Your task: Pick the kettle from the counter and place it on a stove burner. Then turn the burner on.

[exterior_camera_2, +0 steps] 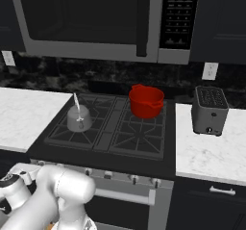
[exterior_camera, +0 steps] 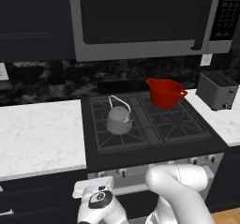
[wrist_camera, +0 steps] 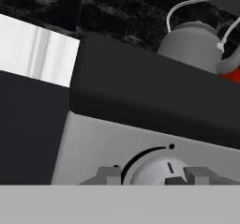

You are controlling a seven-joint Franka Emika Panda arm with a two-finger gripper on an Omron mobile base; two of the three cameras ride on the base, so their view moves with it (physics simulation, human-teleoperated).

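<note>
I am holding my gripper (wrist_camera: 151,175) low at the stove's front panel, its two tips standing either side of a round silver knob (wrist_camera: 157,168). The jaws are sitting at a middling width around it; whether the pads are actually pressing the knob, I cannot tell.

The knob's indicator mark is pointing roughly up and slightly aside in the hand view, beside a black arc with a dot at its end.

The kettle (exterior_camera: 119,120) is sitting upright on the stove burner (exterior_camera: 118,124), the front-left grate of the black cooktop, well off the desk (exterior_camera: 40,136). Its wire handle is arching over the lid. Its spout appears to be pointing toward the stove's front and right, so its long axis is running diagonally; at this size I am not certain.

Risks, as I am judging them: if the pads are not seated, they could slip round the knob without turning it. I cannot confirm this knob serves the kettle's burner; a wrong one would be lighting an empty grate.
</note>
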